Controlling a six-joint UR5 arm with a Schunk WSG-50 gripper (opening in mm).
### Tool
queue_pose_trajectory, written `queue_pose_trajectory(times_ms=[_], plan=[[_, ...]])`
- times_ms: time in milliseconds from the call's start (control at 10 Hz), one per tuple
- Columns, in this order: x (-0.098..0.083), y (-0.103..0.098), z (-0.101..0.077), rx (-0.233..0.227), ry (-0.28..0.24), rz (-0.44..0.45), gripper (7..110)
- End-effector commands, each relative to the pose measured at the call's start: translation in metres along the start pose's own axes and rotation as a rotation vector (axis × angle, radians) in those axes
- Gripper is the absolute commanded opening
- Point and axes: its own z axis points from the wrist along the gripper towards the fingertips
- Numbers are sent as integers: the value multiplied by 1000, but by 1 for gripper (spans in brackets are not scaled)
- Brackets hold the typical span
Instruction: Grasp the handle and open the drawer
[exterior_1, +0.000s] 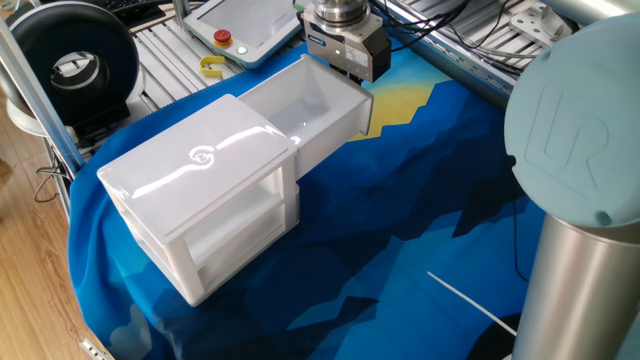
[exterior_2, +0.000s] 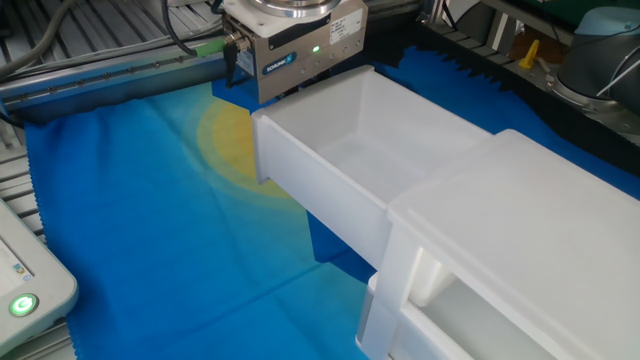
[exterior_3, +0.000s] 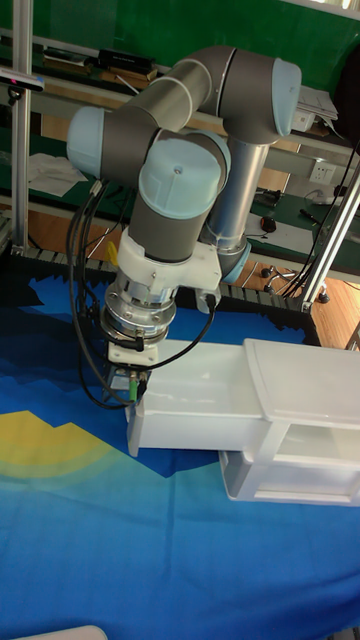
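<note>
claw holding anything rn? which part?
Yes: the claw holds the front of the pulled-out drawer.

Bright, even overhead light; all views sharp
Glare streaks on glossy white cabinet (exterior_1: 200, 165) top; soft shadows on blue cloth (exterior_1: 400, 230); arm base (exterior_1: 580, 180) slightly soft

- A robotics lab or test workshop, not a home.
- A grey and pale-blue UR5 arm (exterior_3: 190, 190) stands at a table draped in a blue and yellow cloth (exterior_2: 130, 200).
- A teach pendant (exterior_1: 243, 25) with a red button (exterior_1: 222, 38) lies on aluminium rails (exterior_1: 165, 50).
- Cables (exterior_1: 470, 25), framing profiles (exterior_3: 17, 120) and cluttered benches (exterior_3: 300, 200) surround the table.
</note>
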Motion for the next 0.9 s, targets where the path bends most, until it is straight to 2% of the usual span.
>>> queue_pose_trajectory(times_ms=[0, 300, 400, 500, 600, 800], plan=[[-5, -1, -2, 0, -20, 18, 7], [-8, -15, -2, 57, -32, 6, 7], [-10, -16, -2, 57, -38, 4, 7], [-12, -17, -2, 63, -47, 5, 44], [-15, -21, -3, 77, -59, 3, 44], [-15, -21, -2, 74, -57, -6, 44]])
